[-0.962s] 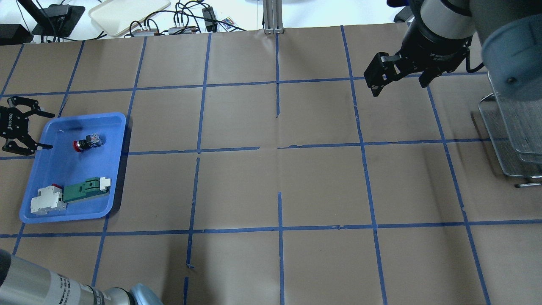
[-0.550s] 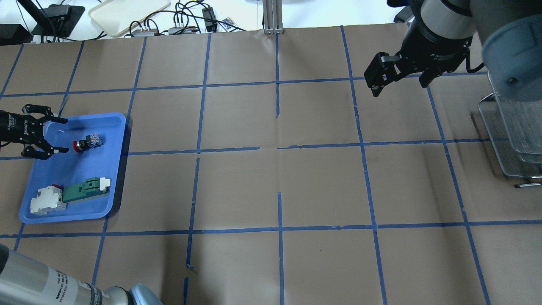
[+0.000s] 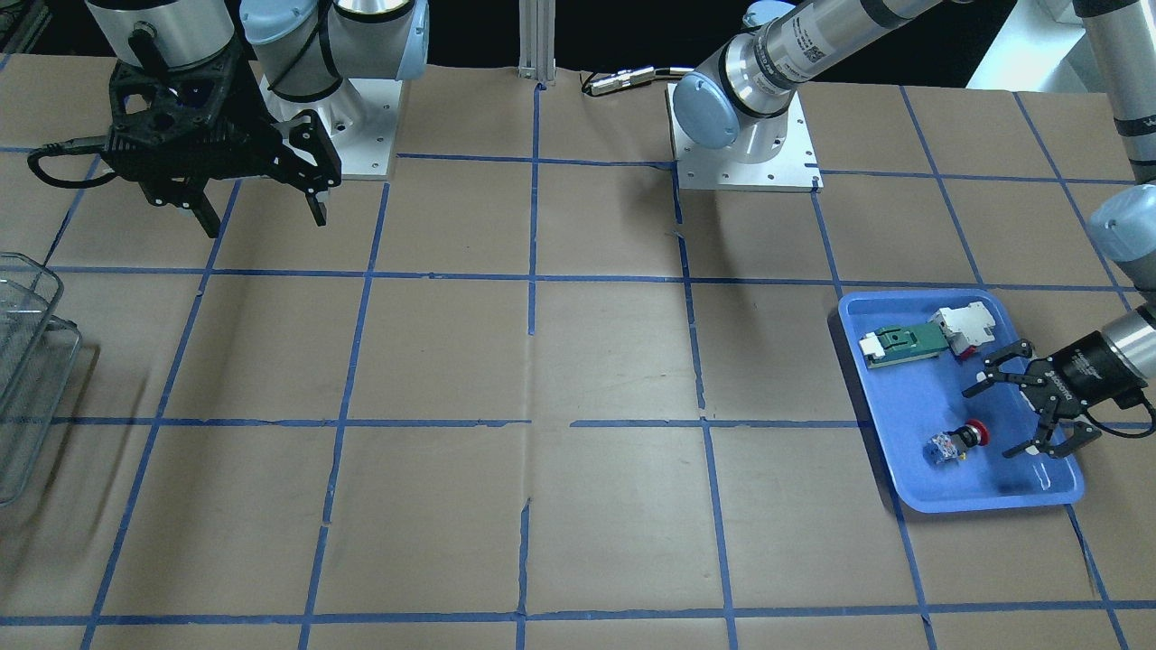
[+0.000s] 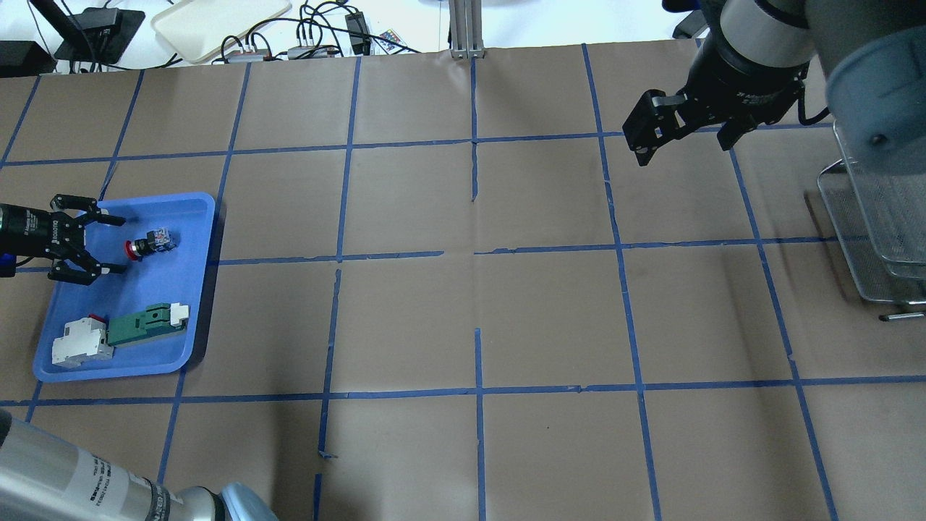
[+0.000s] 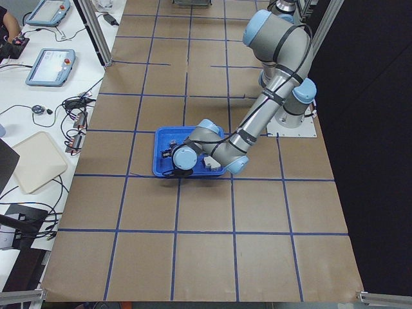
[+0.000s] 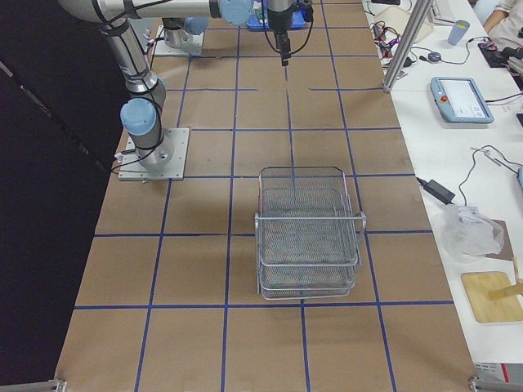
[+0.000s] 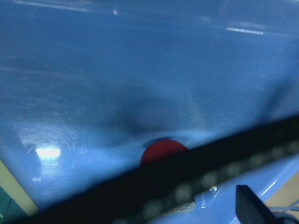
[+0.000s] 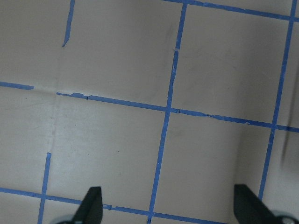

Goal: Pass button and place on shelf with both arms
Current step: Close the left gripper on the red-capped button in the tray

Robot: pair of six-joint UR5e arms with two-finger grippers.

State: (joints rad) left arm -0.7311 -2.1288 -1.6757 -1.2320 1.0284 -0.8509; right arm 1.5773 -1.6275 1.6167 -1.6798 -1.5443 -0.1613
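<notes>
Red-capped and lying on its side, the button [image 4: 150,244] rests on the floor of the blue tray [image 4: 155,286] in the half farther from the robot, its cap pointing to the tray's outer side and its clear block toward the middle of the table. In the front-facing view the button [image 3: 957,442] shows the same lie, apart from the other parts in the tray [image 3: 903,397].

The left gripper [image 4: 116,244] hangs low over that outer side of the tray with its jaws spread wide, one finger on each side of the line of the cap, and nothing is gripped. The cap sits right at the mouth of the jaws; I cannot tell whether a fingertip touches it. The left wrist camera gives only a blurred red cap [image 7: 161,151] on blue plastic, with a dark bar across the lower part of the view.

In the tray's nearer half lie a green-and-white part [image 4: 145,325] and a white block [image 4: 79,344], end to end and well apart from the button.

The right gripper [image 4: 684,148] hovers above the brown paper table [image 4: 550,311] on the far right side, jaws wide apart and empty; its wrist view shows only paper and blue tape lines between the fingertips [image 8: 91,207].

The shelf [image 6: 306,237], a grey wire-mesh rack, stands on the table at the robot's right end, well apart from both grippers
</notes>
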